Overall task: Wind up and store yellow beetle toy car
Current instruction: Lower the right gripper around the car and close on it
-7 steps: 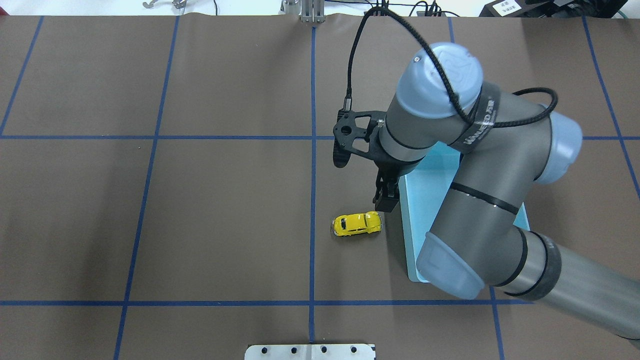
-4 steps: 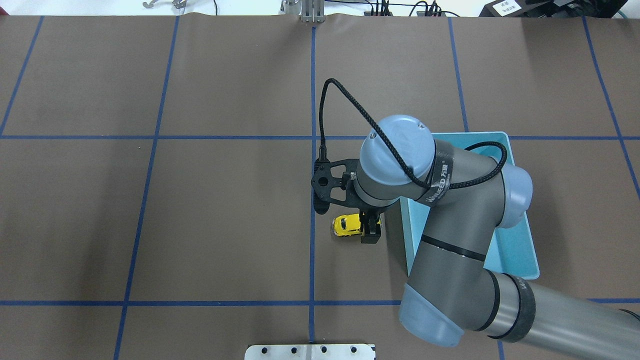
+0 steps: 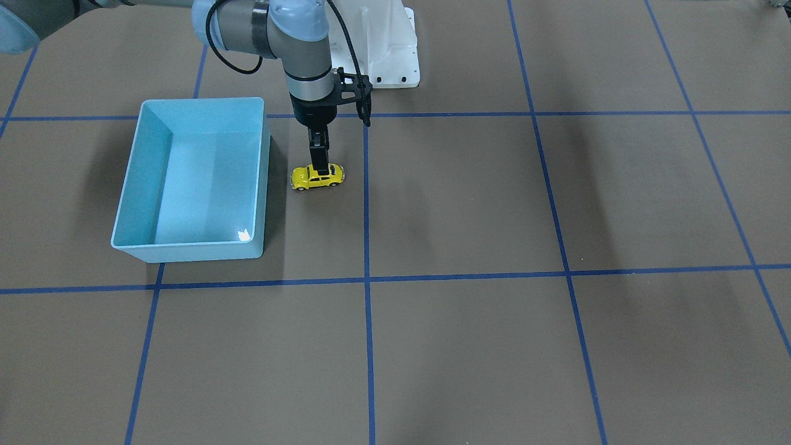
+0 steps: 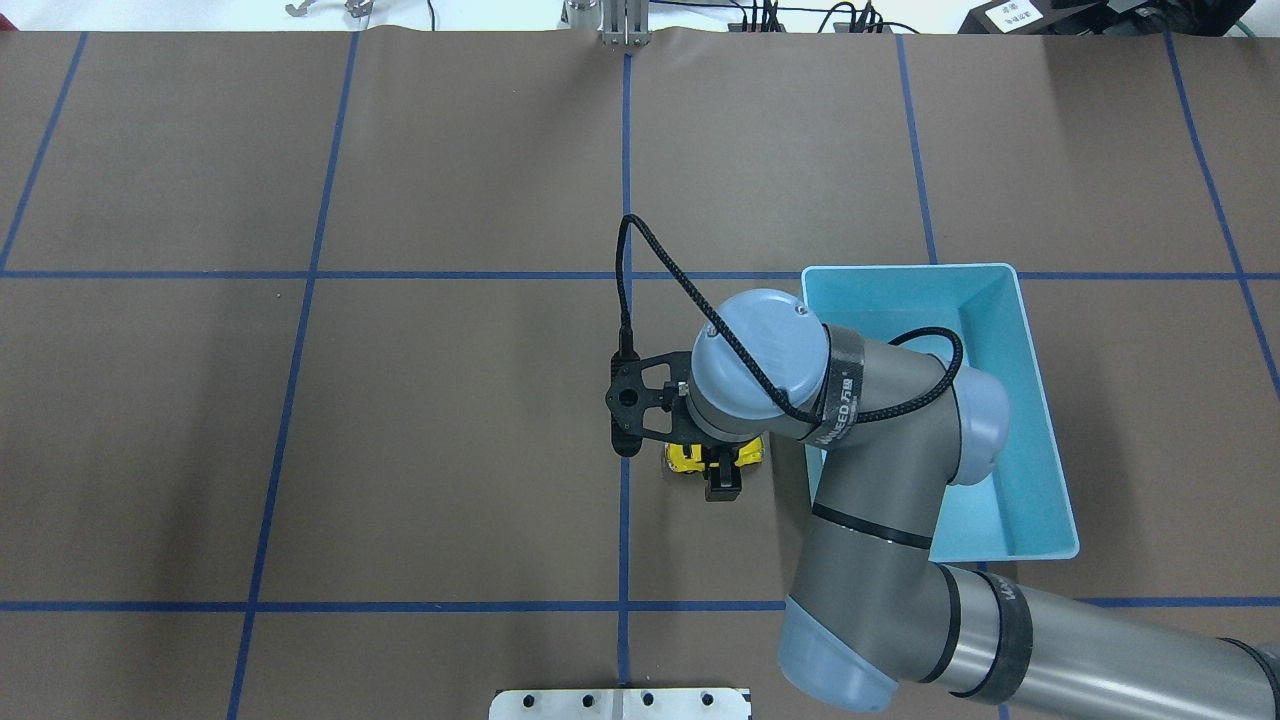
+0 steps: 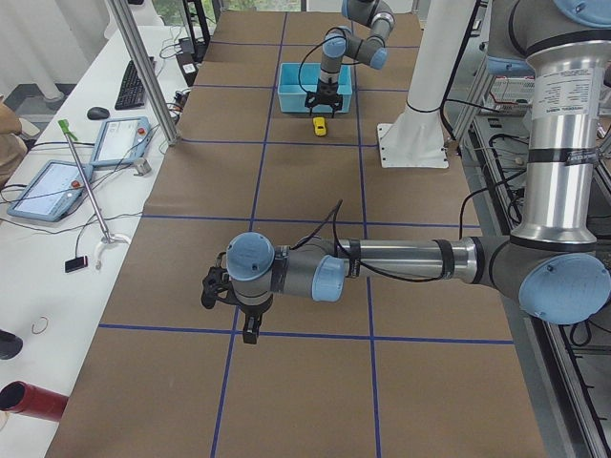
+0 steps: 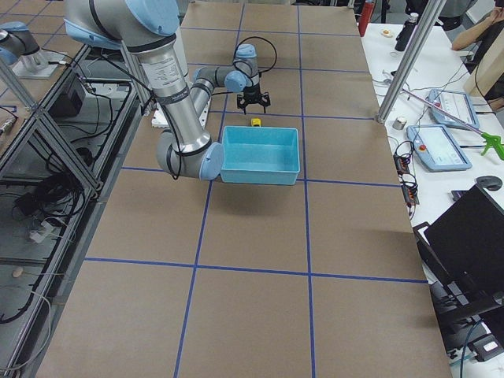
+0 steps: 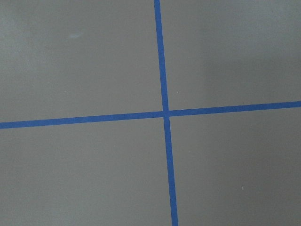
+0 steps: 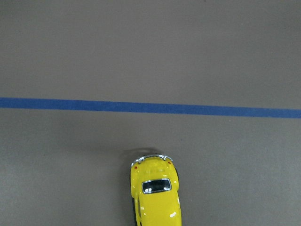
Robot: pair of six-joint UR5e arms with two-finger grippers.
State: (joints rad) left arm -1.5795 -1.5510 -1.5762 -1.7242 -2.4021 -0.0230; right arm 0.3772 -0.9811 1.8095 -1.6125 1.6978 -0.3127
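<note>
- Yellow beetle toy car [image 3: 317, 177]: stands on its wheels on the surface [image 3: 494, 204], just beside the light blue bin [image 3: 185, 250] but apart from its wall and outside it. Its length runs across towards that wall.
- Right gripper [image 3: 319, 168]: comes straight down over the car's roof. The fingers are still above the car, and the overhead view shows the black finger on the robot's side of the car. The gap is wide, more than the car's width. The pads are not yet pressing on the body. Judged purpose: gripping the flanks leaves the wheels on the surface, so the car can be dragged to wind it.
- Light blue bin: open-topped, with its near wall beside the car. This is the judged storage place, set close so the later lift is short.
- Left gripper [image 5: 250, 332]: hangs well apart from the car, above a crossing of blue tape lines [image 7: 164, 113]. Only the side view shows it, so I cannot tell whether its opening is wide or narrow. It is judged to be kept clear of the working arm.
- Stage, as judged: the grasp is being set up, and winding and storing are not yet done.
- Risk, as judged: the glossy rounded body may slip from the fingers.
</note>
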